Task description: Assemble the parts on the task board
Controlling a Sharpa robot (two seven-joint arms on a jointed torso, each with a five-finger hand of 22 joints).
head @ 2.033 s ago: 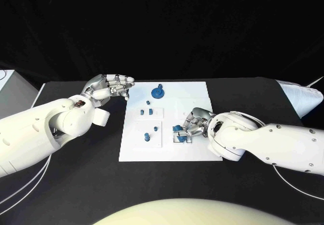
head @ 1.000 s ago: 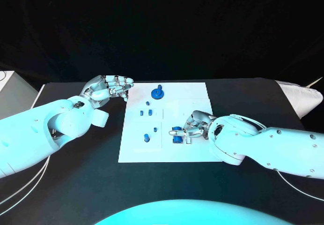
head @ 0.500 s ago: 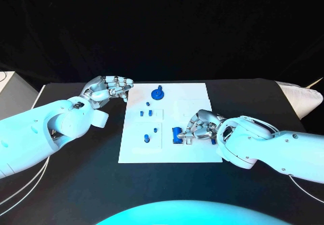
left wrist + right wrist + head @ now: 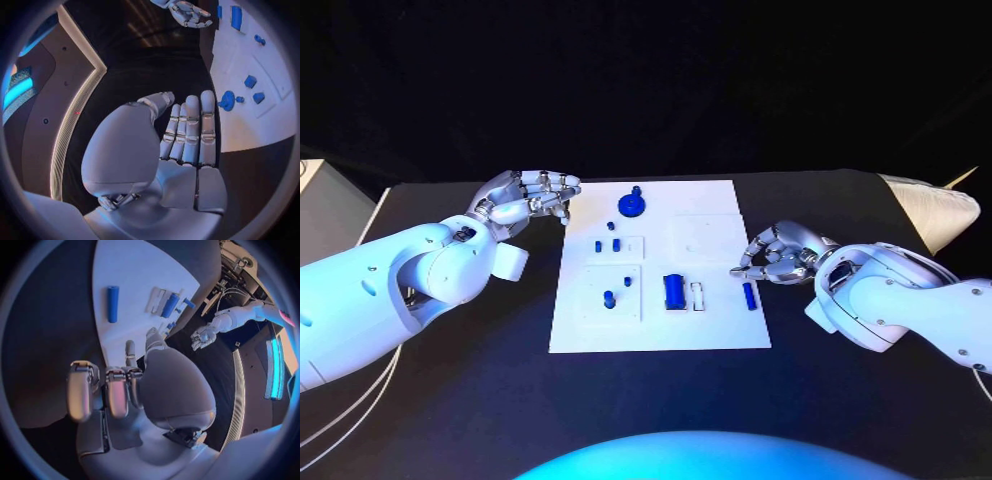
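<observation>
Two hands flank the task board (image 4: 718, 330) on our bench (image 4: 459, 390): left hand (image 4: 524, 196) curled, holding nothing; right hand (image 4: 780, 254) likewise. Blue parts (image 4: 674, 291) lie on the board.

— What lies on the task board (image 4: 718, 330)?
— A white plate mid-table with small blue parts: a round knobbed piece (image 4: 633, 204) at the far edge, a thick cylinder (image 4: 674, 291) lying flat near the middle.
— Anything beside it?
— A slim blue pin (image 4: 749, 295) near the right edge.
</observation>
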